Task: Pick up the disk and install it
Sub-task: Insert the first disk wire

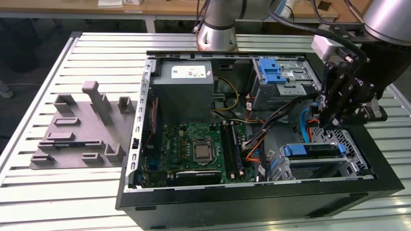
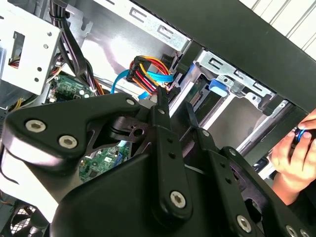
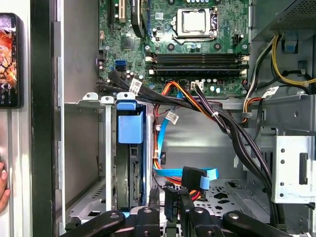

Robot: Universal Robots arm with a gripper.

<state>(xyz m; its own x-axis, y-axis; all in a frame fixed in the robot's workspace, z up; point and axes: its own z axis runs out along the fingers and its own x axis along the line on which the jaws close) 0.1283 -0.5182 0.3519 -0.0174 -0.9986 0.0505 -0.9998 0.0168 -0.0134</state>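
The disk (image 1: pixel 311 150) sits edge-on in the metal drive cage (image 1: pixel 350 166) at the front corner of the open computer case, on the exterior view's right, its blue end handle facing up. Its blue handle (image 3: pixel 131 127) stands between the cage's silver walls in the first wrist view, and a bit of that blue (image 2: pixel 217 88) shows in the second wrist view. My gripper (image 1: pixel 326 126) hangs above and just behind the cage, apart from the disk. Its black fingers (image 3: pixel 171 202) stand part open, over coloured cables.
Black, orange and blue cables (image 3: pixel 197 106) run between the motherboard (image 1: pixel 192 147) and the cage. A second cage with a blue bracket (image 1: pixel 273 71) and the grey power supply (image 1: pixel 186 91) sit at the back. A person's hand (image 2: pixel 294 153) is just outside the case wall. A grey fixture (image 1: pixel 80 127) lies on the table.
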